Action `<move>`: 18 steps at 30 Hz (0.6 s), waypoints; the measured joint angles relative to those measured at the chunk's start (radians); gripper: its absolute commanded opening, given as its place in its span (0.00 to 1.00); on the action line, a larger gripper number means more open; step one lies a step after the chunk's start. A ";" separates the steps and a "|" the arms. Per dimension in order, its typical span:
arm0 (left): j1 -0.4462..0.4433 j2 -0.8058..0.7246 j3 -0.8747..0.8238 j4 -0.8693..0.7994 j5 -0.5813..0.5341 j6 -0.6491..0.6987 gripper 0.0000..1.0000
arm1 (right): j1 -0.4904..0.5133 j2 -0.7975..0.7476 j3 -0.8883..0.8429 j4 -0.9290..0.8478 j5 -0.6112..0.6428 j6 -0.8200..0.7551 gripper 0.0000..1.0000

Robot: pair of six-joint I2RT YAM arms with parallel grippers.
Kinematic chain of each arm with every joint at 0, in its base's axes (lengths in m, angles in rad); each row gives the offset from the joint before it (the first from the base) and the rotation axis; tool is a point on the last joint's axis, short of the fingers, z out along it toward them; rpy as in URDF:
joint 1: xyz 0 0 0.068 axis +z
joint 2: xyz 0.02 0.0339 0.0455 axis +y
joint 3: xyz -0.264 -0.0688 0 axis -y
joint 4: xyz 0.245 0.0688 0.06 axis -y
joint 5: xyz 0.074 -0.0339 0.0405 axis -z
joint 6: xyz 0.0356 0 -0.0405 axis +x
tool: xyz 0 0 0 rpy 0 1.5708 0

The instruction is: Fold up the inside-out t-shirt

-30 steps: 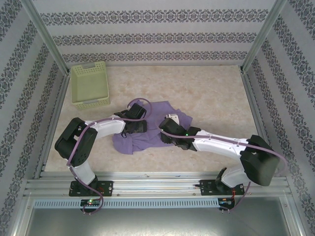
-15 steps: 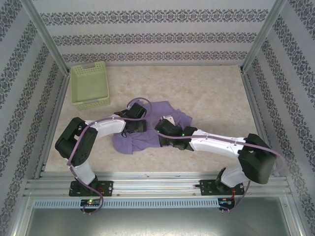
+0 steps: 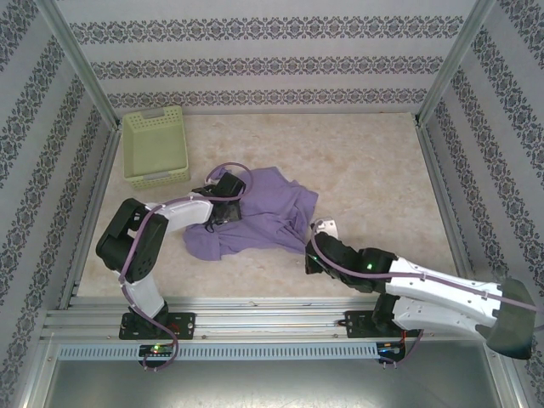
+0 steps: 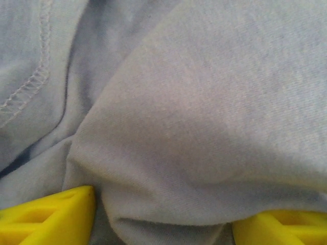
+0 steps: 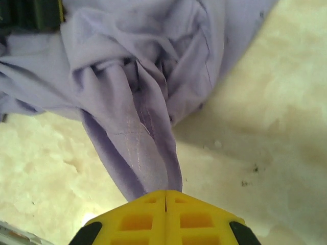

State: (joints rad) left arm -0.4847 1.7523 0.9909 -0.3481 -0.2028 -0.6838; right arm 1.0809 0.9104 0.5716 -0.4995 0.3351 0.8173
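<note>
The inside-out t-shirt [image 3: 263, 212] lies crumpled in a lavender heap near the middle of the table. My left gripper [image 3: 223, 207] rests on its left part. In the left wrist view its yellow fingertips [image 4: 51, 217] stand wide apart, open [image 4: 163, 222], with a bulge of cloth [image 4: 204, 117] between them. My right gripper [image 3: 312, 247] is at the shirt's near right corner. Its yellow jaws are pressed together [image 5: 166, 195] on a stretched strip of the shirt [image 5: 138, 148], well above the table.
A pale green basket [image 3: 155, 146] stands at the far left of the marbled tabletop [image 3: 374, 170]. Patterned walls enclose the table on three sides. A metal rail [image 3: 272, 316] runs along the near edge by the arm bases.
My right gripper shut on the shirt and drew back toward the near right, pulling the cloth out that way. The left gripper shifted slightly with the shirt.
</note>
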 measured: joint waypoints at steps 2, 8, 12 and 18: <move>-0.001 -0.024 -0.014 -0.005 -0.009 -0.006 0.67 | 0.019 0.003 -0.055 0.026 -0.020 0.046 0.00; -0.047 -0.154 -0.031 -0.031 -0.036 -0.005 0.67 | 0.030 0.182 -0.103 0.058 -0.042 0.158 0.00; -0.124 -0.225 0.003 -0.036 -0.026 0.045 0.67 | 0.030 0.242 -0.092 0.063 -0.040 0.181 0.22; -0.170 -0.158 0.117 -0.018 0.066 0.130 0.67 | -0.005 0.185 -0.041 0.055 -0.027 0.168 0.38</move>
State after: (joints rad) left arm -0.6548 1.5940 1.1084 -0.3660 -0.1364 -0.5537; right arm 1.0763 1.0950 0.5304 -0.4446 0.3084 0.9855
